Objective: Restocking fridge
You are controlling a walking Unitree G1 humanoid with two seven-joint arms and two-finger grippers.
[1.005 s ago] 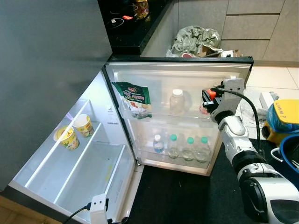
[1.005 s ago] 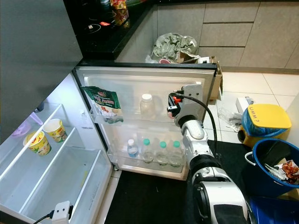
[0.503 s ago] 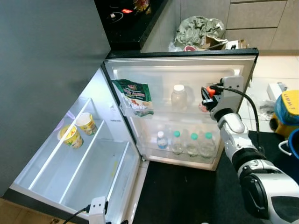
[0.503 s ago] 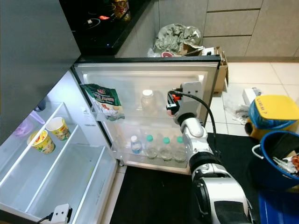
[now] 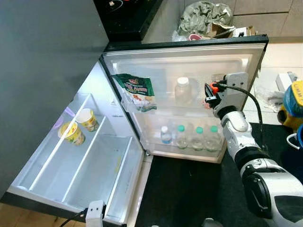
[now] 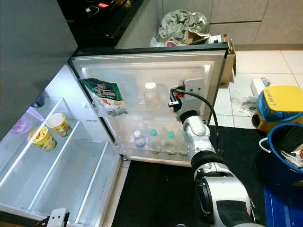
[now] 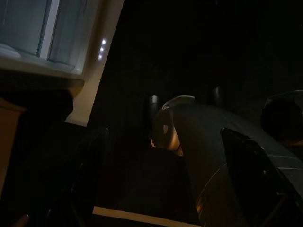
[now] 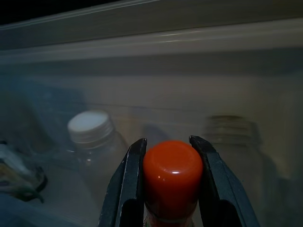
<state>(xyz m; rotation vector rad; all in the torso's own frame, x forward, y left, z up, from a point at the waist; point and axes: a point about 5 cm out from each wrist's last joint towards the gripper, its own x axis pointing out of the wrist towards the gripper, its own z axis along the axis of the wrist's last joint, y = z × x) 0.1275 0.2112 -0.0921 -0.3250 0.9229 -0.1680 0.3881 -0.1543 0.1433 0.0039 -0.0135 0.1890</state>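
The fridge stands open, its door [image 5: 189, 56] swung wide in front of me. My right gripper [image 8: 167, 141] is shut on a bottle with an orange-red cap [image 8: 173, 172], held at the upper door shelf [image 5: 189, 111]. In the left eye view the right gripper [image 5: 209, 97] is at that shelf's right end. A clear white-capped bottle [image 5: 182, 91] stands beside it, and a green snack bag [image 5: 137, 92] leans at the shelf's left end. Several small bottles [image 5: 196, 139] fill the lower door shelf. My left arm hangs low and idle, and its fingers [image 7: 90, 175] look spread in the dark.
Two printed cups [image 5: 71, 132] sit on a shelf inside the fridge body [image 5: 85, 165]. A black mat [image 5: 184, 189] covers the floor before the door. A blue bucket [image 6: 284, 151] and a yellow-lidded bin [image 6: 279, 101] stand on my right. A stuffed bag [image 5: 206, 12] lies behind the door.
The whole picture has shifted, so the camera moved. My right gripper keeps its hold on the red-capped bottle at the upper door shelf. Nothing else has visibly moved.
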